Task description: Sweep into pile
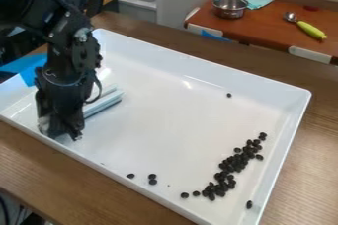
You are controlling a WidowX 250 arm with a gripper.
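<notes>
Camera view: the claw (62, 132) is at the tray's (165, 120) nine o'clock, by a pale bar (104, 104); I cannot tell if it grips that. Gathering looks part-done: black beans (232, 164) cluster between four and five; loose ones (152, 178) toward seven likely need sweeping inward.

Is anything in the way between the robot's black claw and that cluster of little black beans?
Nothing visible blocks the straight line from the black metal gripper to the main cluster of small black beans; bare white tray lies between. The pale, straight bar beside the gripper lies off that line.
</notes>
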